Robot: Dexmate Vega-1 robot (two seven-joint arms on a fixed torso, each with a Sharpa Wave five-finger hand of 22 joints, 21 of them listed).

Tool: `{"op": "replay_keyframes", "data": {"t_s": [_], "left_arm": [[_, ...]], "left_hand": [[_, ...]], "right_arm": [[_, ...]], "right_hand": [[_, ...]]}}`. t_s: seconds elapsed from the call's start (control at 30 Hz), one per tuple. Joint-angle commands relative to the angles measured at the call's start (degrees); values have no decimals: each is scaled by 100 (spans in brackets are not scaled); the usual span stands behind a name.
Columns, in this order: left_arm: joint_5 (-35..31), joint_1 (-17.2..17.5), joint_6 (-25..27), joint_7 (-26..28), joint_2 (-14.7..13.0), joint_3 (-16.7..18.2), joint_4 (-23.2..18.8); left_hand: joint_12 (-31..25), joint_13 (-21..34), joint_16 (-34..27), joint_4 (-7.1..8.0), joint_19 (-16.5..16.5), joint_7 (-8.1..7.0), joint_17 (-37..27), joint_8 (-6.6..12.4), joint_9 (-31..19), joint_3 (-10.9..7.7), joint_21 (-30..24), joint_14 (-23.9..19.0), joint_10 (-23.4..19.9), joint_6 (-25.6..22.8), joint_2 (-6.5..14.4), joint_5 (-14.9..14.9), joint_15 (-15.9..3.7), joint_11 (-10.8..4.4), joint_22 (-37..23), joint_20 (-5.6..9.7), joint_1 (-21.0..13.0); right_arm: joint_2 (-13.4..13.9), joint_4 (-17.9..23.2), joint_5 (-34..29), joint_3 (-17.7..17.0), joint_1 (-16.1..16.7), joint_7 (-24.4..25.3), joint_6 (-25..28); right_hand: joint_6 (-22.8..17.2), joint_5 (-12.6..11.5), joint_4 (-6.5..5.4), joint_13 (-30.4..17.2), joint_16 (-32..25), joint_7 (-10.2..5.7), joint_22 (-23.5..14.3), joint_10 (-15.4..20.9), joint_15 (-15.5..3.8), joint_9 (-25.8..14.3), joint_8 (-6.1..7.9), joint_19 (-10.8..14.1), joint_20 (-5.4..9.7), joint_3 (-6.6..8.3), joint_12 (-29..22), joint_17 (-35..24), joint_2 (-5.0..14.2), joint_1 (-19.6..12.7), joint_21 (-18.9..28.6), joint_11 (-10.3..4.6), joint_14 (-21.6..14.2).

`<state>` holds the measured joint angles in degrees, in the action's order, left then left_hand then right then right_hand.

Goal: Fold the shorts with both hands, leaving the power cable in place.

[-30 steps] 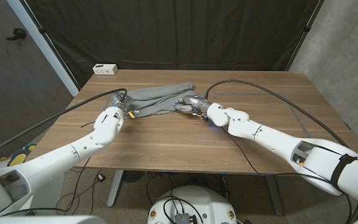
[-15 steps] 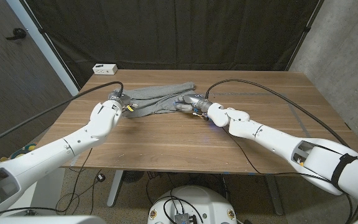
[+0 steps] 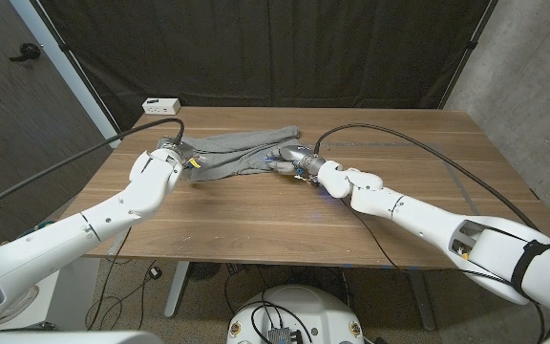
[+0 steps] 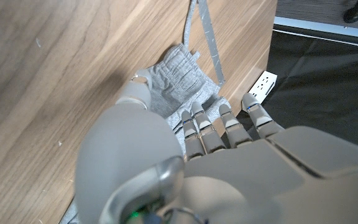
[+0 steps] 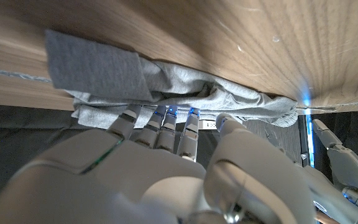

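Both hands, left and right, are grasping the shorts lying on the table's far side.

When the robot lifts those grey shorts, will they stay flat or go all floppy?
Probably floppy: the shorts already lie bunched in soft wrinkles. They look like thin cloth, so likely light. They should sag between the left hand and right hand.

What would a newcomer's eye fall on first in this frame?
The crumpled grey fabric shorts at the far middle of the wooden table, with both white robot arms converging on them. The left hand is at their left end, the right hand at their right end. A white power strip sits at the far left corner.
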<state>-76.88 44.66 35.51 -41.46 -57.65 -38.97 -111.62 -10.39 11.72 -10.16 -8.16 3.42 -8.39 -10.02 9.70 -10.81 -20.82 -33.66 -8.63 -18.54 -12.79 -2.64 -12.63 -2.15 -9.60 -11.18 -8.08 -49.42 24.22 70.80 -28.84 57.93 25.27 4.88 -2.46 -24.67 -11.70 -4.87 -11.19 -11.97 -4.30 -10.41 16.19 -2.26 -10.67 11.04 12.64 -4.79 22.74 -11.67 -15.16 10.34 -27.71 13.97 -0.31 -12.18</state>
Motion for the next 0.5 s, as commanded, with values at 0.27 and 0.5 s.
{"op": "replay_keyframes", "data": {"t_s": [0.27, 0.5], "left_arm": [[-617, 411, -396, 1263, 191, 246, 603], [-641, 114, -662, 1138, 371, 53, 1042]], "left_hand": [[-70, 24, -50, 83, -100, 174, -33, 52, -8, 272, 32, 206, 427, 533, -199, -167, -96, 36, -11, 28, 162], [-112, 23, -55, 64, -117, 114, -30, 111, -6, 313, 41, 229, 421, 450, -220, -221, -98, 18, -11, 18, 114]], "right_arm": [[32, 247, -15, -66, 153, -26, 195], [25, 183, 25, -82, 162, -19, 213]], "right_hand": [[-69, -4, 80, -16, -46, 3, -2, 83, -180, -8, 32, 50, 4, 31, -18, 15, -21, -100, 20, -4, -66], [-76, -1, 90, -16, -51, 3, -2, 95, -179, -8, 33, 56, 6, 36, -19, 17, -17, -103, 17, 8, -66]]}}
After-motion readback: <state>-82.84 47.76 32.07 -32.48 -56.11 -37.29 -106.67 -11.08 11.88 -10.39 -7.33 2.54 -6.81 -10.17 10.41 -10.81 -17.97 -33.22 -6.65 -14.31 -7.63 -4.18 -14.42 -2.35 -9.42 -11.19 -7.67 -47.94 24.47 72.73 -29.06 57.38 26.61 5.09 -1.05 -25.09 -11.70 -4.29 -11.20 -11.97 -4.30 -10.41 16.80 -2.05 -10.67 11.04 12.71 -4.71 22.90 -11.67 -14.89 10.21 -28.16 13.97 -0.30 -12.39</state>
